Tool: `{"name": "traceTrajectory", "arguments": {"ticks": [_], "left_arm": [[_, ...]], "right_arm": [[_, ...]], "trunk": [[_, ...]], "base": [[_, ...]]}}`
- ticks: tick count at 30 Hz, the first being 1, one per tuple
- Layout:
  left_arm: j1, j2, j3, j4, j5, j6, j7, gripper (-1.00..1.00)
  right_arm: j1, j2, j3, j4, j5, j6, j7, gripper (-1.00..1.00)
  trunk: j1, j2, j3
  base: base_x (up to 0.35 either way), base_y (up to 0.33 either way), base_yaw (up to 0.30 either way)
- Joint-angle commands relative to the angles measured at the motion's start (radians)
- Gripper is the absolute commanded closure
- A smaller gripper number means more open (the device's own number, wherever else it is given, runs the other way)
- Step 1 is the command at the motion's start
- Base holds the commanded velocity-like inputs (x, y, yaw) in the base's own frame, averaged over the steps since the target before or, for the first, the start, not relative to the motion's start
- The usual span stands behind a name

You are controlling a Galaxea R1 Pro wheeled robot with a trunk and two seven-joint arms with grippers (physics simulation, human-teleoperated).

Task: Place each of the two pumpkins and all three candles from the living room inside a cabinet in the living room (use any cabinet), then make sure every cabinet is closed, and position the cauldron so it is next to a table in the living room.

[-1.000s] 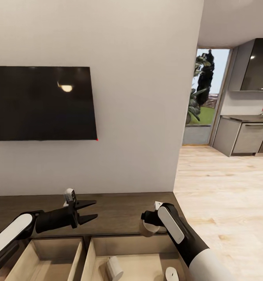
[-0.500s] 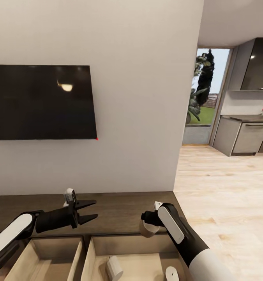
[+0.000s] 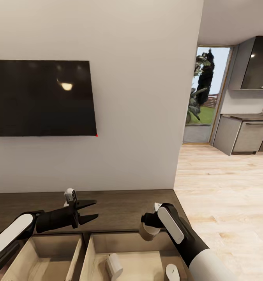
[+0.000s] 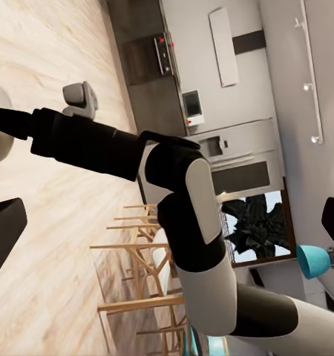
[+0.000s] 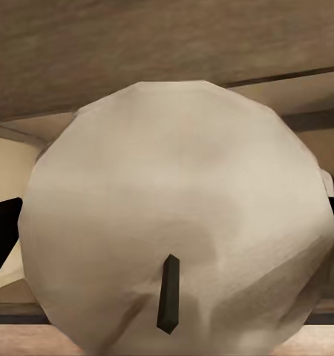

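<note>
White wall [image 3: 139, 97] fills most of the head view, with a dark television [image 3: 41, 97] mounted on its left part. To the right, pale wood floor [image 3: 225, 187] runs off toward a kitchen with grey cupboards [image 3: 244, 136] and a glass door [image 3: 205, 93] showing greenery outside.

Low along the wall stands the cabinet [image 3: 119, 207], dark brown with a flat top. Two of its drawers are pulled open toward the robot: left drawer [image 3: 49, 257] and right drawer [image 3: 127, 257], both with light wood insides.

Right drawer: one candle [image 3: 114, 266] lies tipped on its side near the left wall; a second candle [image 3: 171, 272] stands upright at the near right.

Right gripper [image 3: 149, 230] is clamped on a third candle [image 3: 148, 232], held just above the far edge of the right drawer, at the lip of the cabinet top. In the right wrist view this candle's round end [image 5: 182, 237] faces the camera, dark wick [image 5: 168, 293] visible, black fingertips [image 5: 4, 230] at either side.

Left gripper [image 3: 88, 210] hovers over the cabinet top beyond the left drawer, jaws spread apart, nothing between them. Left wrist view looks across at the right arm [image 4: 189, 222], with the floor and wooden chairs [image 4: 137, 282] behind it.
</note>
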Motion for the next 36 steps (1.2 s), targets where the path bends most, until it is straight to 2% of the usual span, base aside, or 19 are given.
{"name": "traceTrajectory", "arguments": {"ticks": [1,15,17,22,36], "left_arm": [[-0.001,0.001,-0.002,0.001,-0.005,0.0,-0.009,-1.0],[-0.001,0.0,-0.016,-0.005,-0.001,0.002,-0.01,-1.0],[-0.001,0.0,-0.023,-0.01,0.011,0.003,-0.011,-1.0],[-0.001,0.0,-0.061,-0.019,0.068,0.003,-0.011,-1.0],[-0.001,0.0,-0.07,-0.022,0.078,0.002,-0.009,-1.0]], "right_arm": [[-0.001,0.0,0.001,0.001,-0.01,0.001,-0.011,1.0],[-0.001,0.0,0.001,0.011,-0.009,0.002,-0.015,1.0],[-0.001,0.0,0.001,0.013,-0.007,0.002,-0.017,1.0],[-0.001,0.0,0.003,0.049,0.003,0.001,-0.019,1.0],[-0.001,0.0,0.007,0.061,0.01,-0.009,-0.015,1.0]], "trunk": [[0.004,-0.008,-0.004],[0.058,-0.106,-0.048],[0.065,-0.12,-0.054],[0.084,-0.155,-0.07],[0.138,-0.253,-0.114]], "base": [[0.0,0.0,0.0],[0.0,0.0,0.0],[0.0,0.0,0.0],[0.0,0.0,0.0],[0.0,0.0,0.0]]}}
